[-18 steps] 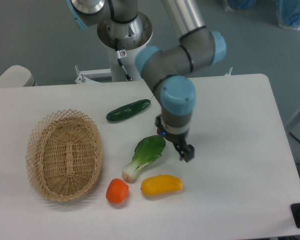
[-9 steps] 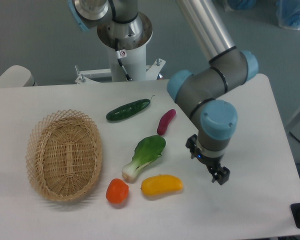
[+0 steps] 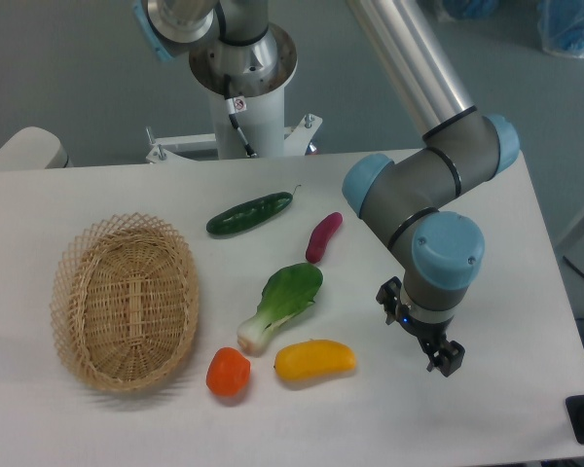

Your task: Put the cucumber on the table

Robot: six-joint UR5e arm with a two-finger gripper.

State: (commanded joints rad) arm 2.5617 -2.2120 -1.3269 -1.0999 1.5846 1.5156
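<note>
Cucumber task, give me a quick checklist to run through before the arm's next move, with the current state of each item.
1. cucumber lying flat on the table: ok.
2. Cucumber outside the wicker basket: ok.
3. Cucumber apart from the sweet potato and bok choy: ok.
4. gripper away from the cucumber, over the table's right part: ok.
5. Gripper holding nothing: ok, nothing shows between its fingers.
6. Gripper open or shut: open.
</note>
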